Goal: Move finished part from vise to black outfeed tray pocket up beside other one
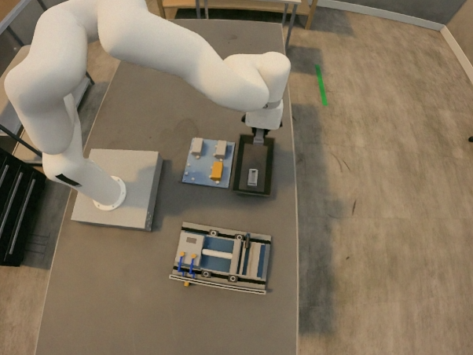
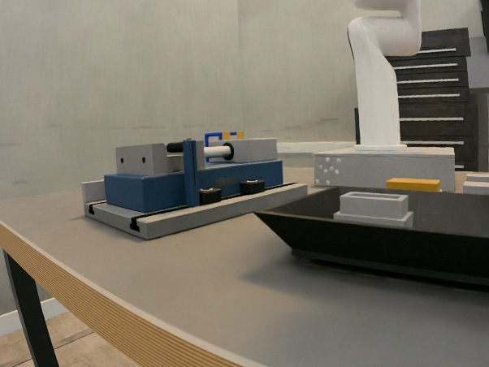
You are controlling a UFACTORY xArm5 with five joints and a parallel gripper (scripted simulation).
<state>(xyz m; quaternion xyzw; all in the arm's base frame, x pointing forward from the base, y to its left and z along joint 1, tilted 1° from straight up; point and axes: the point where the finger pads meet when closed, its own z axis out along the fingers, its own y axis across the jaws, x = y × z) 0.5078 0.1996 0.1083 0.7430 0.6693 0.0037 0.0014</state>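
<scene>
My gripper (image 1: 258, 135) hangs over the far end of the black outfeed tray (image 1: 253, 165) and is shut on a grey block, the finished part (image 1: 258, 139). The wrist hides most of the part, so I cannot tell its tilt or its height above the tray floor. Another grey pocketed block (image 1: 252, 177) lies flat, pocket up, in the near half of the tray; it also shows in the exterior view (image 2: 374, 208). The vise (image 1: 221, 257) stands at the front of the table with nothing between its jaws (image 2: 179, 160). The gripper is out of the exterior view.
A blue fixture plate (image 1: 209, 162) left of the tray carries two upright grey plain blocks (image 1: 196, 146) (image 1: 221, 148) and an orange block (image 1: 216, 170). The robot base plinth (image 1: 118, 188) stands further left. The table's right edge runs just beyond the tray.
</scene>
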